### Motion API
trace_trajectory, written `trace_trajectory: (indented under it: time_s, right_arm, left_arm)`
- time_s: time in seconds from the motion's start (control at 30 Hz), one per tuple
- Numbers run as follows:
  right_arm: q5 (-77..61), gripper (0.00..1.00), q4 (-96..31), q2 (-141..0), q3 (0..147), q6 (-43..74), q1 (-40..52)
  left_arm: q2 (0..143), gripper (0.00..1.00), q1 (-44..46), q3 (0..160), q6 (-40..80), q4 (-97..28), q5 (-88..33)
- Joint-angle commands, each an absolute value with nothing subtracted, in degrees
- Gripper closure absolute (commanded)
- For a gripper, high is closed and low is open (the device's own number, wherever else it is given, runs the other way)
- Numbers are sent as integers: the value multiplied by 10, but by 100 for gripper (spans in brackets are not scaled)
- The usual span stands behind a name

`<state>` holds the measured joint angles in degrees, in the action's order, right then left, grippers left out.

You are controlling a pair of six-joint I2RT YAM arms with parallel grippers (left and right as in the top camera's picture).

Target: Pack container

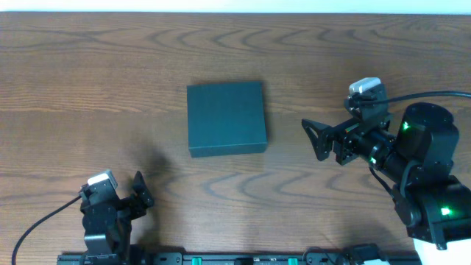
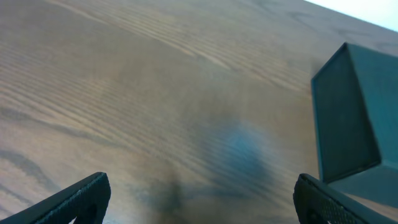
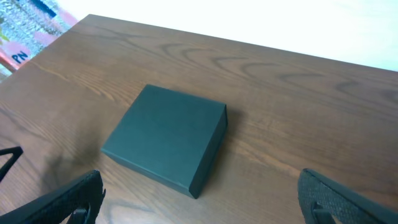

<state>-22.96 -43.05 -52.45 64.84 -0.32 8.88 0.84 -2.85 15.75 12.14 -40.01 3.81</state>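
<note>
Sitting flat on the wooden bench (image 1: 88, 73) with its lid shut, the dark teal container (image 1: 226, 118) lies untouched. The right pincer (image 1: 314, 140) is near the container's right side, apart from it, fingers spread wide and empty (tips pointing toward the box). The left pincer (image 1: 143, 190) is well apart from the container, off its near-left corner, likewise spread wide, gripping nothing.
</note>
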Motion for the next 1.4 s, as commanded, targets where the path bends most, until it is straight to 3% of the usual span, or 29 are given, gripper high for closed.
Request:
trace_trajectory:
  time_s: [0.0, 1.2, 1.37]
  right_arm:
    - [-234, 1, -432, -525, 655, -9, 92]
    - [-231, 1, -440, -487, 654, -11, 92]
    - [-85, 1, -471, -415, 610, -48, 92]
  left_arm:
    - [2, 5, -30, 138, 115, -397, 51]
    - [2, 5, -29, 90, 109, -373, 46]
    - [2, 5, -29, 90, 109, -373, 46]
